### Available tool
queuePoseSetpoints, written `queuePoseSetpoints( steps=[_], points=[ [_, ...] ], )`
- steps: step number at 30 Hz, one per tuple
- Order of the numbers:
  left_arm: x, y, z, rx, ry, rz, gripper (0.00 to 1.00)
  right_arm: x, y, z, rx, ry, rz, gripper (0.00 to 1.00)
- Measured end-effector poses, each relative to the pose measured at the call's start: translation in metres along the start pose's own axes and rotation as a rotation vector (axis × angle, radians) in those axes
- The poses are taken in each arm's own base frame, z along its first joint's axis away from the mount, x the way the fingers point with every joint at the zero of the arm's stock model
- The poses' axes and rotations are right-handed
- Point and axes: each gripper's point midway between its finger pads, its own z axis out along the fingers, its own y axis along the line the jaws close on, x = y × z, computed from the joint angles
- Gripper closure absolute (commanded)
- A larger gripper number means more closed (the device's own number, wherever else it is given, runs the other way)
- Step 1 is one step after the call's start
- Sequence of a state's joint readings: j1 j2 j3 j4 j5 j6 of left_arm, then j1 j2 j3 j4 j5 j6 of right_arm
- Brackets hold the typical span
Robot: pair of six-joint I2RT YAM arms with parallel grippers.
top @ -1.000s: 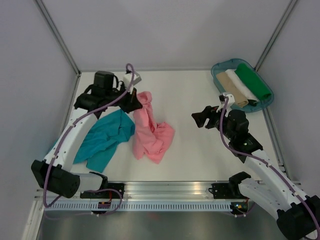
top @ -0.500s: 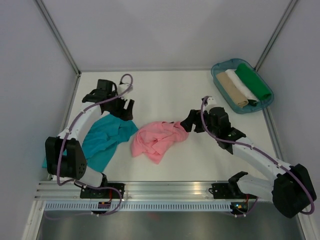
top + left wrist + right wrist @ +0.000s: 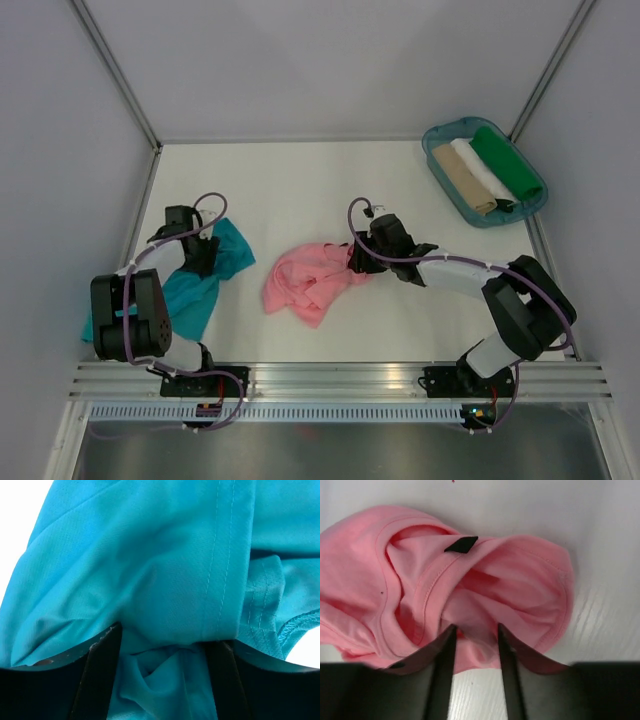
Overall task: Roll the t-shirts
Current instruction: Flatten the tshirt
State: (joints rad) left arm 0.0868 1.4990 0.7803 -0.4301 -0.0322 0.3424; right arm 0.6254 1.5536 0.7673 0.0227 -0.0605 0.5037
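My teal t-shirt [image 3: 165, 580] is fine matt knit cloth with stitched hems. My pink t-shirt [image 3: 470, 580] is soft matt jersey, creased. Table [image 3: 300, 180] is smooth white with faint grain. Tray [image 3: 437, 135] is glossy teal plastic. My fingers [image 3: 442, 675] are matt black.

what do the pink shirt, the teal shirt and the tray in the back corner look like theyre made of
pink shirt: thin soft knit, probably cotton jersey, matte; it crumples into loose folds and shows a stitched collar seam.
teal shirt: finer, smoother knit, maybe polyester, with a faint mesh texture and a double-stitched hem.
tray: looks like rigid, slightly glossy teal plastic; its rim keeps a clean shape.
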Motion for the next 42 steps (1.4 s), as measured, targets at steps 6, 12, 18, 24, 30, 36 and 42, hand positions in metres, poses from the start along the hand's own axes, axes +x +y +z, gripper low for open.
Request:
queuePoseSetpoints(
  steps=[6,12,18,24,30,36,42],
  points=[
    [0.025,0.069,-0.004,-0.197,-0.02,-0.121,0.32,-0.012,-0.001,-0.002,0.034,-0.017,-0.019,1.0],
    [0.036,0.062,-0.016,-0.162,-0.055,-0.095,0.21,-0.079,0.036,-0.019,-0.031,-0.126,-0.085,1.0],
    [0.01,0.038,-0.047,-0.036,-0.208,-0.053,0.14,-0.163,0.096,-0.08,-0.181,-0.318,-0.14,1.0],
    [-0.026,0.027,-0.076,0.053,-0.318,-0.015,0.11,-0.276,0.2,-0.19,-0.446,-0.591,-0.211,1.0],
    [-0.056,0.02,-0.108,0.114,-0.428,0.016,0.11,-0.354,0.287,-0.317,-0.692,-0.897,-0.263,1.0],
    [-0.075,0.006,-0.127,0.179,-0.494,0.049,0.1,-0.362,0.267,-0.331,-0.628,-0.958,-0.221,1.0],
    [-0.08,-0.02,-0.127,0.258,-0.488,0.088,0.11,-0.291,0.135,-0.213,-0.341,-0.696,-0.06,1.0]
  ],
)
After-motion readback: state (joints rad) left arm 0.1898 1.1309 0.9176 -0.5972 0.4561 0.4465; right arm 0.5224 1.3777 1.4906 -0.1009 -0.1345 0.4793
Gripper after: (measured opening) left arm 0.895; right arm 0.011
